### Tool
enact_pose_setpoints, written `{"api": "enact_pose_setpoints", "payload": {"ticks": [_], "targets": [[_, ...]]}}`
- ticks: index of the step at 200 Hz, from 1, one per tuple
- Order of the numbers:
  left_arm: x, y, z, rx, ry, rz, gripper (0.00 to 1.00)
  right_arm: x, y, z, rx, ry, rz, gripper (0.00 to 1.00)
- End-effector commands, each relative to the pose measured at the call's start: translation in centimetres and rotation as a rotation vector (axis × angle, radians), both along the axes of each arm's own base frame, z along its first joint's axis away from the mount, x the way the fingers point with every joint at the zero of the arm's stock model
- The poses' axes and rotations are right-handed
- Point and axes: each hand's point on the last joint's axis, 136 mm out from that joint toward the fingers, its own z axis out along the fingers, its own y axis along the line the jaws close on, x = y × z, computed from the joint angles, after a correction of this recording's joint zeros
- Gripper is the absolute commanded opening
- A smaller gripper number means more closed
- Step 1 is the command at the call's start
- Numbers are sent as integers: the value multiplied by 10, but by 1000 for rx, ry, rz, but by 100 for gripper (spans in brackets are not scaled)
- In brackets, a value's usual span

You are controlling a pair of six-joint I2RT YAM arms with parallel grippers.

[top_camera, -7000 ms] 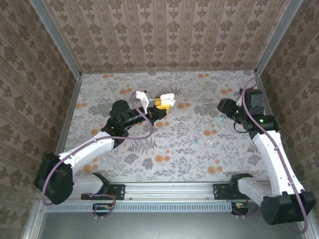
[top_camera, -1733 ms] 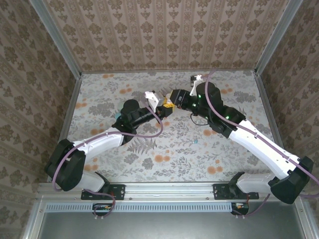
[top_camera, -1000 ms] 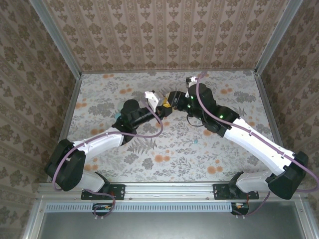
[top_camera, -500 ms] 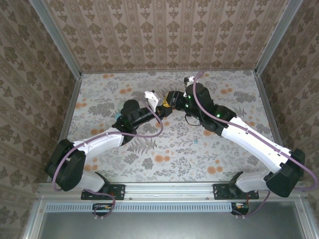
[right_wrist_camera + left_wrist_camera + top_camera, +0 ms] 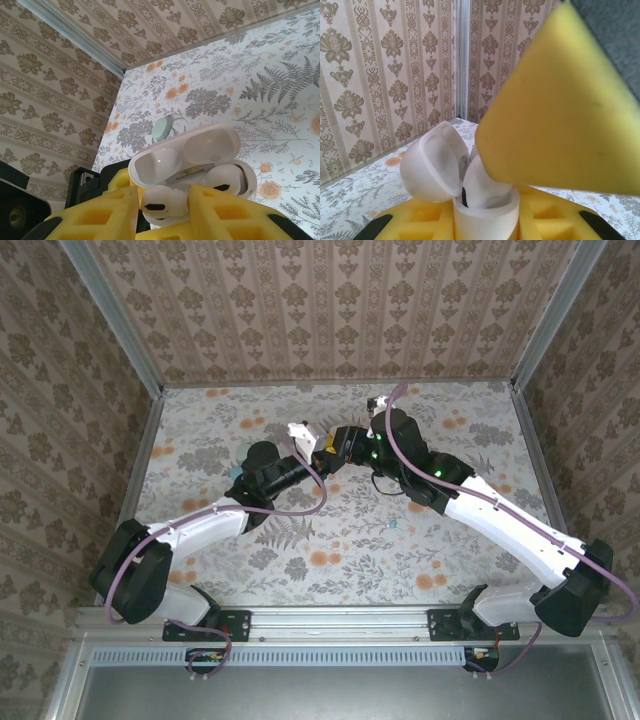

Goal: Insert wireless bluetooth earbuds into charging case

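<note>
Pinching a white earbud (image 5: pixel 158 204) in the right gripper (image 5: pixel 163 198), at the mouth of the open charging case (image 5: pixel 200 147) just ahead. Clamping that case's base in the left gripper (image 5: pixel 485 222), shut tight. Farther beyond the fingers, on the table (image 5: pixel 280 100): a pale teal oval object (image 5: pixel 162 129).

Left arm (image 5: pixel 190 530): white moulded shells between black rounded joint housings. Largest black housing sat at lower left of the top view.

Right arm (image 5: pixel 510 525): same white-and-black build. Small green lights (image 5: pixel 437 472) glowed on its black section near frame centre.

A thin mauve cable (image 5: pixel 300 505) ran loosely along each arm.

Black base brackets (image 5: pixel 215 620) were bolted to a silver metal rail (image 5: pixel 340 618) across the bottom.

Left gripper (image 5: pixel 485 220) and right gripper (image 5: pixel 162 210): yellow foam-like fingers with rectangular recesses.
</note>
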Motion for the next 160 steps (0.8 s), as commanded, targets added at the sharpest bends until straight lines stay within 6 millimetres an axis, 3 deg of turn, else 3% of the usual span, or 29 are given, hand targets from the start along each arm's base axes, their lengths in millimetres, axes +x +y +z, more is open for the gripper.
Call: {"api": "enact_pose_setpoints", "payload": {"ticks": [1, 49, 84, 132, 160], "targets": [[-8, 6, 32, -81, -75, 1, 26, -9, -6, 2, -32, 17, 11, 36], [-11, 6, 31, -74, -82, -11, 26, -9, -3, 11, -20, 4, 20, 38], [-12, 8, 28, -65, -87, -6, 26, -16, -6, 30, 25, -29, 34, 43], [-17, 9, 26, -59, -102, -29, 26, -30, -24, 59, 58, -96, 33, 48], [-33, 9, 31, -77, -133, -132, 27, -27, -44, 61, 53, -89, 6, 50]]}}
